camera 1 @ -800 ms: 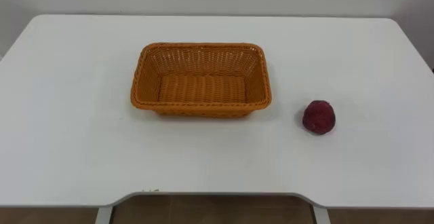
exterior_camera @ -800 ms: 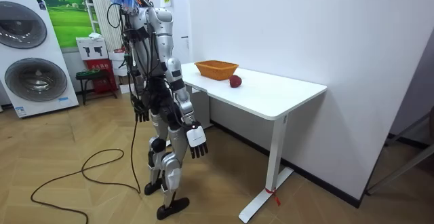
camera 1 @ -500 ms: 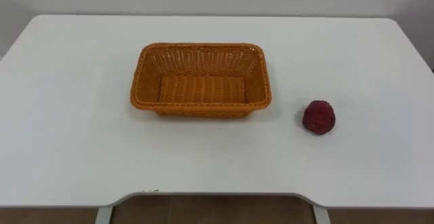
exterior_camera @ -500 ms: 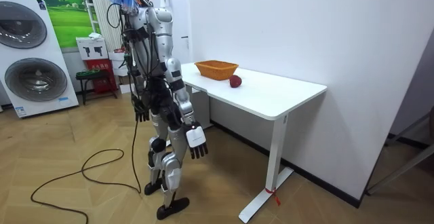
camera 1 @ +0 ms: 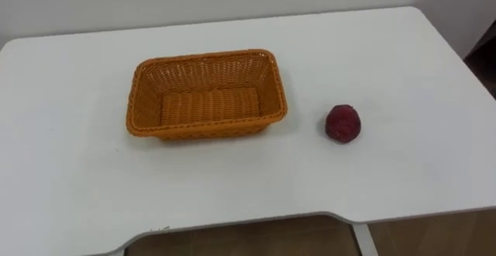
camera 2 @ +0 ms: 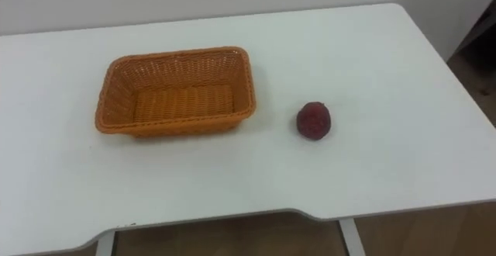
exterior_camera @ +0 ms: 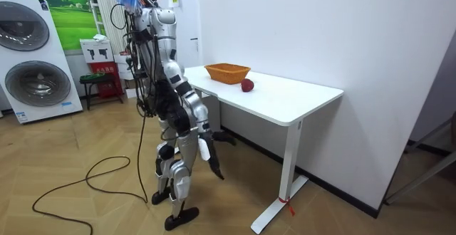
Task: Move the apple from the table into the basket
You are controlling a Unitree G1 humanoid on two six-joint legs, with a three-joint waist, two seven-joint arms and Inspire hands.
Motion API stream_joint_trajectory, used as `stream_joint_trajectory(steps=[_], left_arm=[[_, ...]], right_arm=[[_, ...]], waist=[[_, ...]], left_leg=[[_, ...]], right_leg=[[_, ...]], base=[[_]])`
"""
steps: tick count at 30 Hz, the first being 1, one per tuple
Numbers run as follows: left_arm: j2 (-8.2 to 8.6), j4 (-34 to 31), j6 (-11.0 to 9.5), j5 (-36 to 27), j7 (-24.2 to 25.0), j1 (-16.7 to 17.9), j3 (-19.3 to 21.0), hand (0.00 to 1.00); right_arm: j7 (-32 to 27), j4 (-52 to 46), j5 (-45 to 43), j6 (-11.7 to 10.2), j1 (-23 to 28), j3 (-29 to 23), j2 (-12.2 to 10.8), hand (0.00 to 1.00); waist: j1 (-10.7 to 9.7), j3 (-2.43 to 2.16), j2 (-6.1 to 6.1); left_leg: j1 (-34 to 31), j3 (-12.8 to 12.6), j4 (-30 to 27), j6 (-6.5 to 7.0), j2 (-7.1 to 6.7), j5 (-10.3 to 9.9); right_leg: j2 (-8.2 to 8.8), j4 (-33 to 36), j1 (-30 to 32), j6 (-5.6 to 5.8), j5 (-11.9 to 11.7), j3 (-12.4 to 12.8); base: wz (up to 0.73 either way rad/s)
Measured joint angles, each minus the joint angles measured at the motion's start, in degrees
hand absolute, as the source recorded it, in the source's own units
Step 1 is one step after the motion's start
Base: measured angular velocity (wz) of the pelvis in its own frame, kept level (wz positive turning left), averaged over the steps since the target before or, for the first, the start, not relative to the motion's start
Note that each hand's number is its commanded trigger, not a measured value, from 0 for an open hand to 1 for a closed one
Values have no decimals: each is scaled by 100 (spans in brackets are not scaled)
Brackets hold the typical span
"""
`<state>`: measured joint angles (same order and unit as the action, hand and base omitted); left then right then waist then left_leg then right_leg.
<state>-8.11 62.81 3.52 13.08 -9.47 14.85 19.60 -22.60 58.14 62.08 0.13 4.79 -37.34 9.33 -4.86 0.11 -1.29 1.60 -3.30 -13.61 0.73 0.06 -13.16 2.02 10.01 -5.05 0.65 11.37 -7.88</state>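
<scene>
On the table [camera 1: 70, 194] a basket [camera 1: 206, 55] sits mid-top, an apple [camera 1: 343, 123] apart toward the table's right. The room view adds, below the table's edge, the left hand [exterior_camera: 225, 137] and right hand [exterior_camera: 213, 166] — fingers straight, empty.

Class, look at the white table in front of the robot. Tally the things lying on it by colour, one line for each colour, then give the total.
Orange: 1 (woven basket, nothing inside)
Dark red: 1 (apple, to the basket's right)
Total: 2

Both arms have been swung forward toward the counter [exterior_camera: 285, 101]: the left hand low, the right hand further ahead. The eye views have shifted.
</scene>
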Motion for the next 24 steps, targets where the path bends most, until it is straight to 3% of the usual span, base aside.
stream_joint_trajectory(steps=[4, 6, 9, 12, 18, 24], left_arm=[[-1, -50, -18, -8, -39, 6, -16, 0], [-13, -96, -61, -6, -38, 0, -57, 0], [-21, -91, -130, -1, -30, 6, -243, 0], [-7, -91, -154, 8, -13, 31, -417, 0], [-28, -86, -217, -3, 0, 45, -772, 0], [-48, 77, -283, 0, 13, 44, -1153, 0]], right_arm=[[-1035, -1278, -404, -199, 28, -121, -3, 0], [-1658, -2273, -1006, -401, -37, -133, 2, 0], [-2347, -3539, -1726, -520, -123, -41, 24, 0], [-2729, -4400, -2787, -686, -121, 255, 32, 0], [-3026, -5695, -4751, -844, -34, 912, 68, 0], [-2589, -6012, -5612, -892, -25, 1696, 182, 0]], waist=[[-13, -2, -43], [12, -14, -19], [37, -18, -3], [49, -20, -40], [209, -30, -42], [375, 1, -64]], left_leg=[[-57, -1, -31, 4, -3, -2], [-154, -5, -66, 5, -1, -1], [-192, -34, -47, 10, 2, 6], [-200, -29, 3, 13, -2, 31], [-176, -44, 30, 10, 9, 33], [-41, -84, 101, 8, 10, 34]], right_leg=[[4, 15, 56, 4, 2, 3], [1, 86, 187, 5, 4, 31], [-2, 110, 246, 5, 4, 64], [-2, 73, 252, 6, 1, 53], [-12, 84, 292, 0, -3, 73], [-6, 69, 195, 0, -5, 70]], base=[[0], [-5], [-4], [1], [-3], [-3]])
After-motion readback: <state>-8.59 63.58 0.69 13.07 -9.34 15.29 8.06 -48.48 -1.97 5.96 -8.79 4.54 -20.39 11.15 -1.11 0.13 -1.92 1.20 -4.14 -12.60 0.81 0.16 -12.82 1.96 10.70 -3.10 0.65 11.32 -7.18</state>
